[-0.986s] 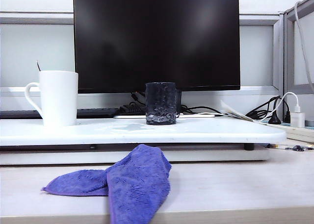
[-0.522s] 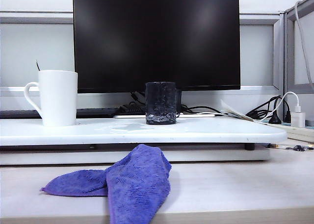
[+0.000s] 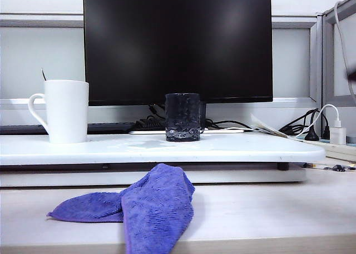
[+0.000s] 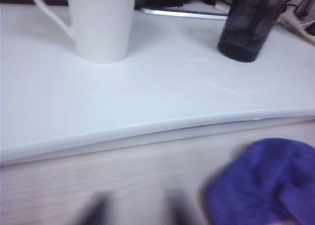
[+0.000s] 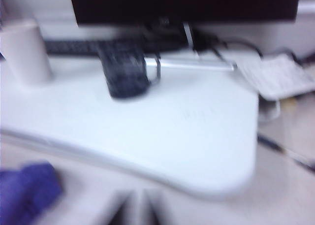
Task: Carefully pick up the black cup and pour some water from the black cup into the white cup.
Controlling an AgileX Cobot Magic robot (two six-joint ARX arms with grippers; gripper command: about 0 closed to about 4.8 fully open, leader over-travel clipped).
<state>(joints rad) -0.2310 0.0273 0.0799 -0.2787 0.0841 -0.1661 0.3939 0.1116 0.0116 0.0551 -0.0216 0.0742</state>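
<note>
The black cup (image 3: pixel 182 116) stands upright in the middle of a raised white board (image 3: pixel 239 148). The taller white cup (image 3: pixel 67 110) stands at the board's left end, handle to the left. Neither gripper shows in the exterior view. In the left wrist view my left gripper (image 4: pixel 137 210) is a blur over the wooden desk short of the board, fingers apart and empty, with the white cup (image 4: pixel 101 23) and black cup (image 4: pixel 248 25) far ahead. My right gripper (image 5: pixel 137 210) is blurred, fingers together, also short of the board, well back from the black cup (image 5: pixel 123 72).
A purple cloth (image 3: pixel 150 207) lies on the desk in front of the board. A large dark monitor (image 3: pixel 178 45) stands behind the cups, with cables and a plugged charger (image 3: pixel 336 134) at the back right. Papers (image 5: pixel 278 75) lie beyond the board's right end.
Cups and cloth have not moved. A small dark blur has appeared at the right edge of the exterior view.
</note>
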